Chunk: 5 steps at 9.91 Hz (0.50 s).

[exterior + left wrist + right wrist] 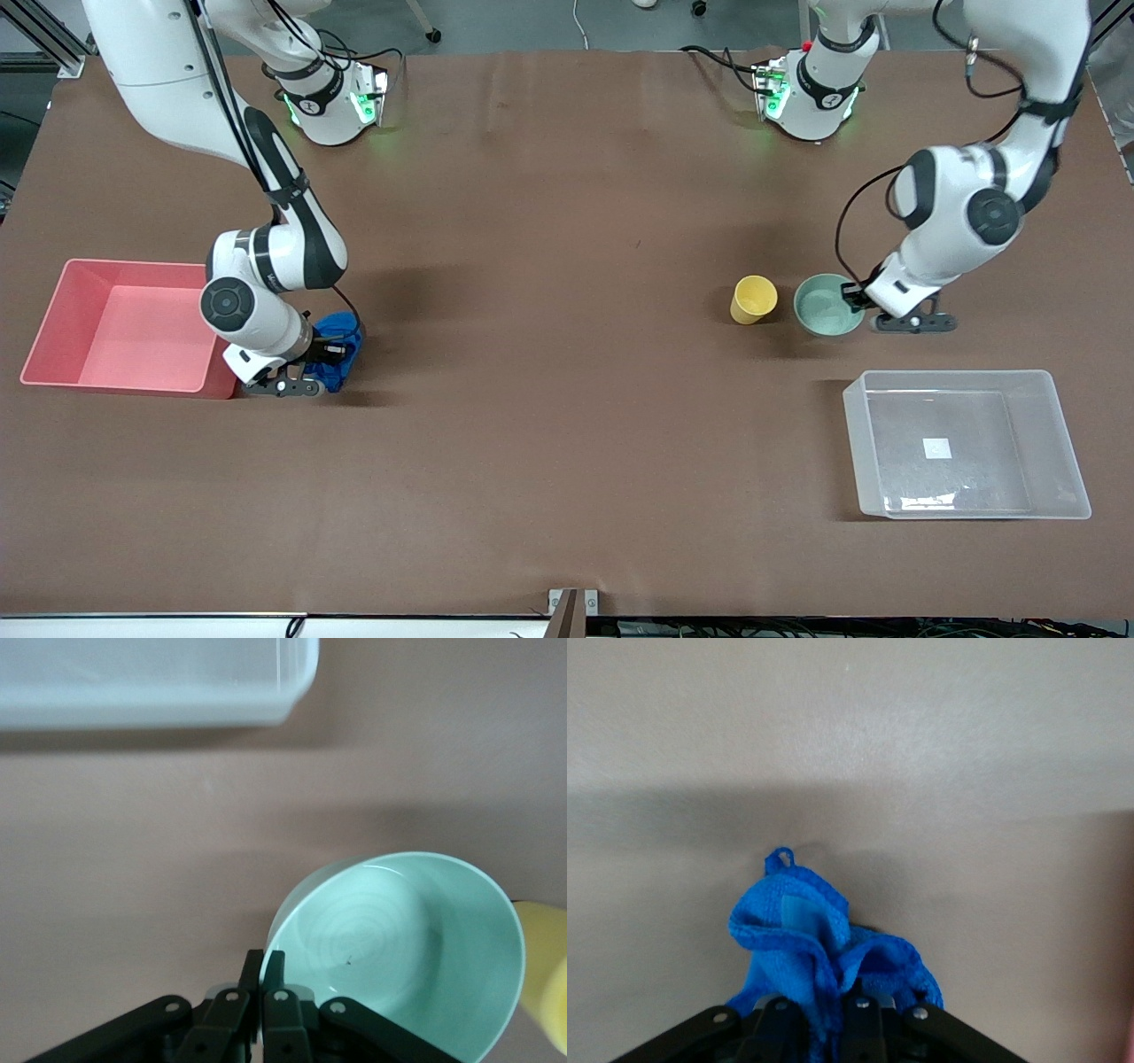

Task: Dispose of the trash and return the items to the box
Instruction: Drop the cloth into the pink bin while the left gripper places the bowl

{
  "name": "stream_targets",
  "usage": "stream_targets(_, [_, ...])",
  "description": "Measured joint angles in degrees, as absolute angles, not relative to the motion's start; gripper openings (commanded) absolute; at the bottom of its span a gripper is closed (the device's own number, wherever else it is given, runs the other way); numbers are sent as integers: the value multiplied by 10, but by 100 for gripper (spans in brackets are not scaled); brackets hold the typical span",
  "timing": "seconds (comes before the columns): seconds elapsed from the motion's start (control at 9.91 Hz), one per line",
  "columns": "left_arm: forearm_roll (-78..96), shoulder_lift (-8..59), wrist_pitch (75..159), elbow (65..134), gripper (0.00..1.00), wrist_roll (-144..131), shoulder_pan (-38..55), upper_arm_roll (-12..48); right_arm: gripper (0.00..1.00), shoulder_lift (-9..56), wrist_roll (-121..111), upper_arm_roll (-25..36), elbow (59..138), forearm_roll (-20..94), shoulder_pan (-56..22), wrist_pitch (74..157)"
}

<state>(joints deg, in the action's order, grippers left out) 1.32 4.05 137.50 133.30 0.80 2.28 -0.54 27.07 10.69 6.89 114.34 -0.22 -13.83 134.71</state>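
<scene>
Your right gripper (824, 1014) is pinched on the blue cloth wad (819, 943), just beside the pink bin (124, 326) on the side toward the left arm's end. Your left gripper (262, 973) is clamped on the rim of the mint-green bowl (399, 948). The yellow cup (753, 299) stands just beside that bowl, toward the pink bin. The clear plastic tub (966, 443) sits well apart from the pink bin, nearer the front camera than the bowl.

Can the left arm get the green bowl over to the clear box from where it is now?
Probably yes. The left gripper looks shut on the green bowl's rim, and bare table separates it from the clear box; the yellow cup sits aside.
</scene>
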Motion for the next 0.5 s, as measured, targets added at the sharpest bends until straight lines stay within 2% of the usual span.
stream_targets(0.1, [13,20,1338,1289,0,8,23,-6,1,250,111,74,1085,-1,-134,1241])
stream_targets(0.2, [13,22,1319,1242,0,8,22,-7,1,224,111,78,1019,-1,-115,1133])
stream_targets(0.3, [13,41,1314,1200,0,9,22,-9,1,201,99,80,963,-1,-84,1061])
stream_targets(0.5, [21,124,1315,1113,0,42,21,-26,1,179,22,82,932,-14,-25,1027])
